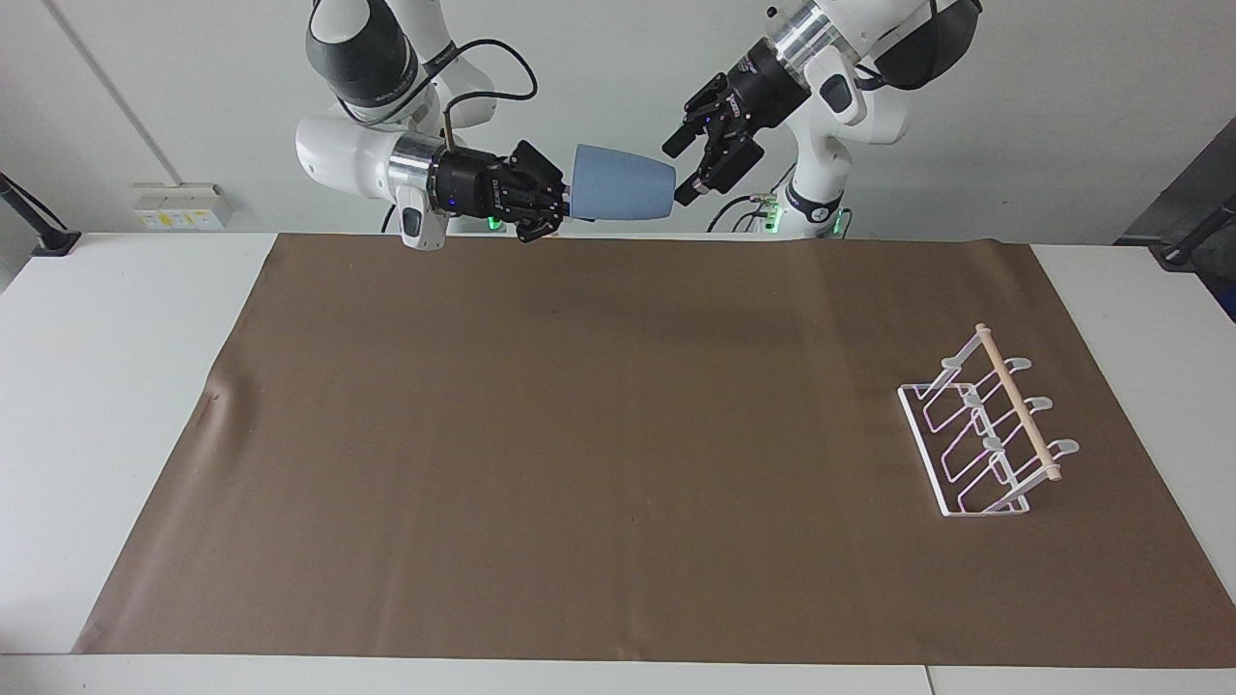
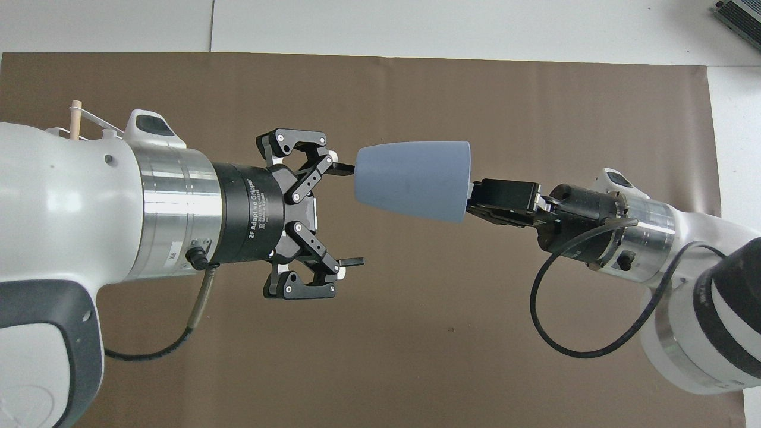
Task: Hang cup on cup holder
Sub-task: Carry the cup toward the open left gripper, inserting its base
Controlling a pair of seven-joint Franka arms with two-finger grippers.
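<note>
My right gripper [image 1: 566, 200] is shut on the rim of the light-blue cup [image 1: 623, 183] and holds it on its side in the air, over the middle of the mat. The cup's narrow base points at my left gripper [image 1: 684, 169], which is open with the base right at its fingertips. In the overhead view the cup [image 2: 413, 181] lies between the right gripper [image 2: 475, 199] and the open left gripper [image 2: 351, 215], its base beside one finger. The white wire cup holder [image 1: 985, 434] stands on the mat toward the left arm's end.
A brown mat [image 1: 579, 434] covers most of the white table [image 1: 97, 386]. In the overhead view the left arm hides most of the cup holder; only its dowel tip [image 2: 75, 119] and some white wire show.
</note>
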